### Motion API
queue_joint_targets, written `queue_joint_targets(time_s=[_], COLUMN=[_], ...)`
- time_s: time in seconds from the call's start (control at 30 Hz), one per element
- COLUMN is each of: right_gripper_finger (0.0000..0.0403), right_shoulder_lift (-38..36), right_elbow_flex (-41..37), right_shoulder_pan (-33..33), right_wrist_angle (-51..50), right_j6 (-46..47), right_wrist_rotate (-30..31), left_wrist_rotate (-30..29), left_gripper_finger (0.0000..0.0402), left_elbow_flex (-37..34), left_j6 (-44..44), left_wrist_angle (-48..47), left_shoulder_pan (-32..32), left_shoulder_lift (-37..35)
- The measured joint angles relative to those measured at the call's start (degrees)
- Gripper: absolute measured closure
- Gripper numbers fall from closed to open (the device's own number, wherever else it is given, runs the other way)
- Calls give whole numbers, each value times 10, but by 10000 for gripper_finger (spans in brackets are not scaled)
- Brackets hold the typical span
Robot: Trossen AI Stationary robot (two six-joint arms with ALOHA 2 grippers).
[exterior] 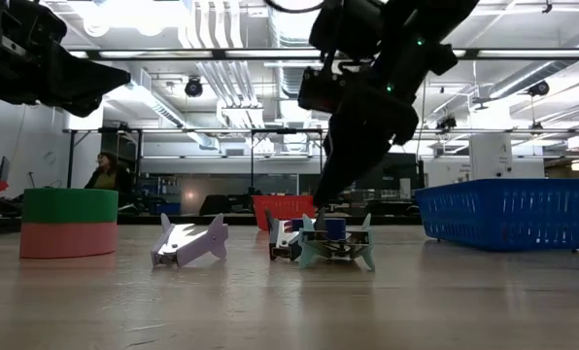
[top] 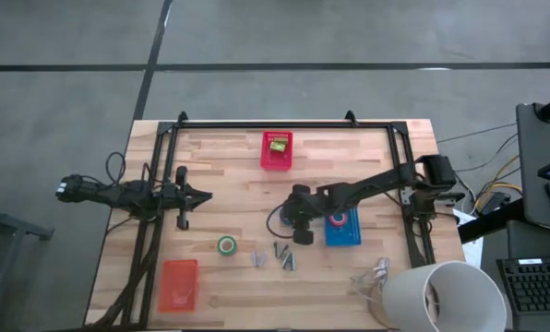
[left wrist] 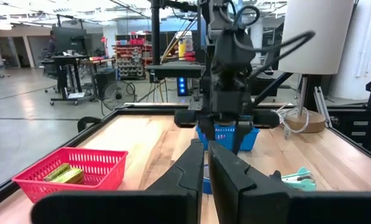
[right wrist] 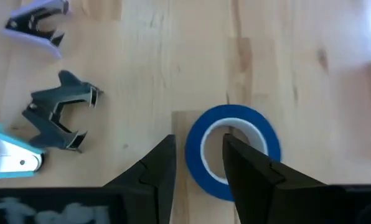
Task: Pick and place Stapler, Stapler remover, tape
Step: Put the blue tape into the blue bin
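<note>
Status: you're partway through.

Done, by the look of it: the stapler (top: 278, 145) sits in the red basket (top: 276, 162) at top centre of the high view, and a red-pink tape roll (top: 338, 219) lies in the blue basket (top: 345, 237) right of centre.

Active now: the right gripper (right wrist: 200, 163) is down over a blue tape roll (right wrist: 233, 149) on the table, centre of the high view, just left of the blue basket. Its fingers are parted and still above the roll, not yet around its wall. Not clamped yet, as far as I can judge.

Left to do: the green tape roll (top: 226, 245) lies lower centre-left on the bare table, and three staple removers (top: 277, 255) are clustered just right of it. The orange basket (top: 176, 283) at lower left looks empty.

The left gripper (top: 204, 195) is parked at mid-left over the table, fingers nearly together, holding nothing.
</note>
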Motion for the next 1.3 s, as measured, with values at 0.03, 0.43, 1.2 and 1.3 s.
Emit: queue_joint_targets(time_s=[0.03, 0.43, 1.2, 1.3], right_gripper_finger=[280, 281, 360, 365], right_shoulder_lift=[4, 26, 29, 27], right_elbow_flex=[2, 3, 9, 18], right_shoulder_pan=[0, 0, -2, -2], right_wrist_angle=[-5, -22, -30, -42], right_j6=[-1, -4, -6, -15], right_wrist_rotate=[-1, 0, 0, -2], left_wrist_rotate=[0, 0, 0, 0], left_gripper_finger=[376, 376, 376, 376], left_elbow_flex=[0, 0, 0, 0], left_j6=[0, 0, 0, 0], left_wrist_angle=[0, 0, 0, 0], left_shoulder_pan=[0, 0, 0, 0], left_shoulder_lift=[0, 0, 0, 0])
